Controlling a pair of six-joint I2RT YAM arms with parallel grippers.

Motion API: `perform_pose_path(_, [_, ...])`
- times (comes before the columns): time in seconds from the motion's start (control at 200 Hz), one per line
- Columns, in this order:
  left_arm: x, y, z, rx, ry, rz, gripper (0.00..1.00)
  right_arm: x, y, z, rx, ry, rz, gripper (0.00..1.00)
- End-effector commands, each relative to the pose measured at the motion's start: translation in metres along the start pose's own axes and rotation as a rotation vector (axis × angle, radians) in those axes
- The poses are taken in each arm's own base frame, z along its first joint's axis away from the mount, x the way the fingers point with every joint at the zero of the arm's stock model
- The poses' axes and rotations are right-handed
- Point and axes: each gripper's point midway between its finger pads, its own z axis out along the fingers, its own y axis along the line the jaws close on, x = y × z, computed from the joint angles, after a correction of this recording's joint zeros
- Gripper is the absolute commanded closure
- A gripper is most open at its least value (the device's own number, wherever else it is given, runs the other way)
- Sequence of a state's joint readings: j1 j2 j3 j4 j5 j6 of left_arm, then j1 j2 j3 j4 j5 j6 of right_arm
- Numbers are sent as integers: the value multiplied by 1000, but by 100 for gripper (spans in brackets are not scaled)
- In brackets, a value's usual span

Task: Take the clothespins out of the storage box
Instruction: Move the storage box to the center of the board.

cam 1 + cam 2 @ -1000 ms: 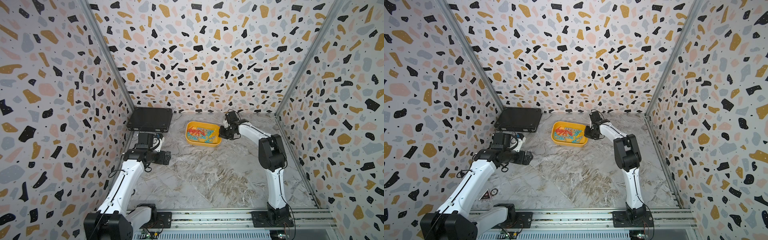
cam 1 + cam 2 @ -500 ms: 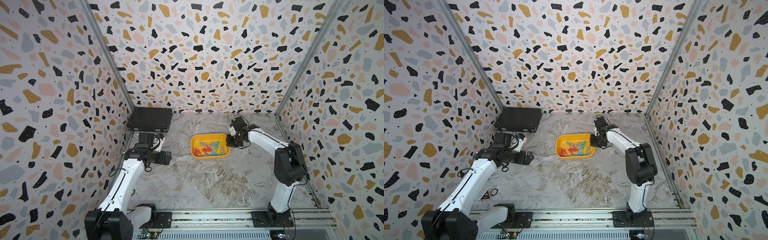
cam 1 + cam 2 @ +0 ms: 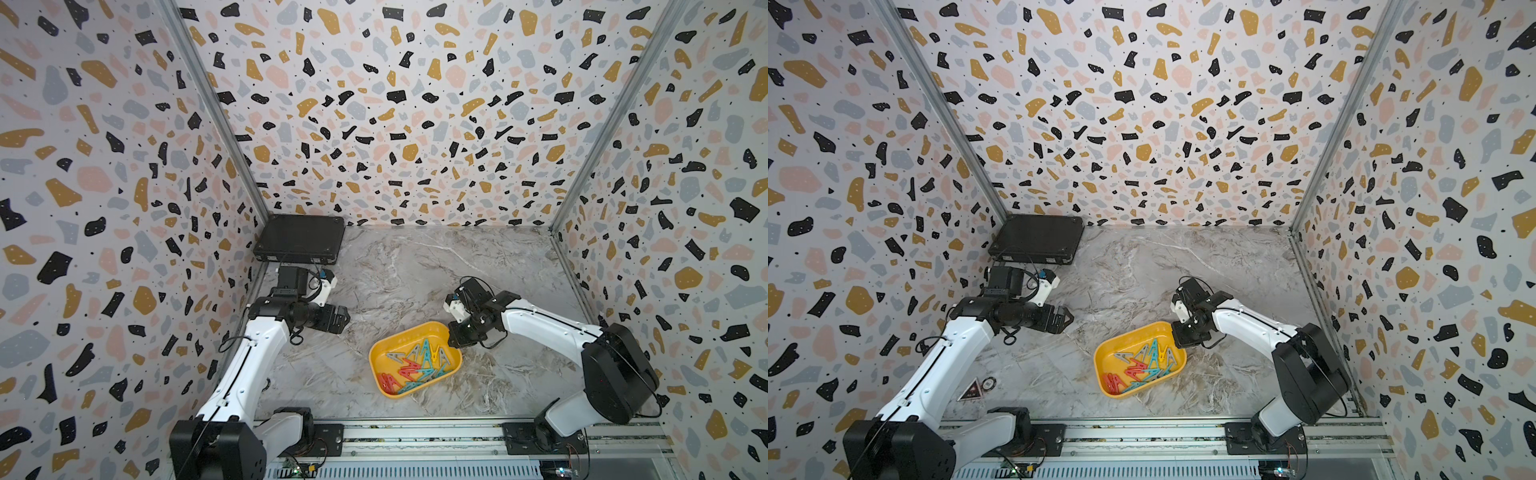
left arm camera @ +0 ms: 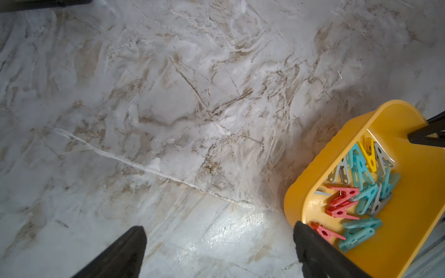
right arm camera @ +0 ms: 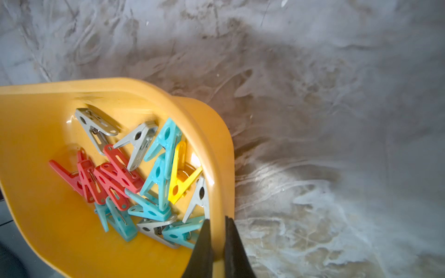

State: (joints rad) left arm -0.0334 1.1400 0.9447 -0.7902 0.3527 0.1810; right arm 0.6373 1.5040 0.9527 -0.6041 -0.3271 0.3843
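The storage box point(image 3: 397, 345) point(image 3: 1123, 343), a shallow yellow tray, sits turned at an angle toward the front middle of the marble table. Several clothespins point(image 3: 417, 368) point(image 3: 1144, 368) point(image 4: 361, 190) point(image 5: 144, 175) in teal, red, grey and one yellow lie heaped inside it. My right gripper point(image 3: 455, 337) point(image 3: 1179, 337) point(image 5: 216, 220) is shut on the box's far right wall, one finger inside and one outside. My left gripper point(image 3: 343, 320) point(image 3: 1068, 318) point(image 4: 216, 231) hangs open above bare table, left of the box and apart from it.
A flat black hard case point(image 3: 299, 243) point(image 3: 1036, 243) lies in the back left corner, behind my left arm. Patterned walls close in the left, back and right. A metal rail point(image 3: 415, 436) carries both arm bases along the front edge.
My right gripper has pulled the storage box from the back of the table toward the front and turned it, with the clothespins still inside. The left arm has stayed in place.
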Motion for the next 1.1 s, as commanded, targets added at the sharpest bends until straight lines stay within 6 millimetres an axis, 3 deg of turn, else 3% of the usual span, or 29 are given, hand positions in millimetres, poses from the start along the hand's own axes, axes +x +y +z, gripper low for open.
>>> perform_pose_path(0.0, [7, -11, 2, 72, 13, 19, 0, -11, 25, -11, -75, -85, -53, 95])
perform_pose_path(0.31, [10, -23, -1, 134, 15, 59, 0, -18, 41, 15, -49, -79, -36, 93])
perform_pose_path(0.481, [13, -25, 0, 148, 25, 69, 0, -20, 52, 20, -38, -65, -59, 81])
perform_pose_path(0.616, [13, -26, 0, 158, 29, 72, 0, -23, 53, 9, 2, -81, -84, 68])
perform_pose_path(0.746, [13, -29, -1, 174, 24, 76, 0, -25, 50, -14, 62, -126, -114, 62])
perform_pose_path(0.921, [13, -28, -1, 164, 24, 76, 0, -18, 53, -38, 101, -158, -162, 61])
perform_pose_path(1.091, [13, -26, -1, 154, 19, 79, 0, -4, 73, -36, 87, -132, -225, 62])
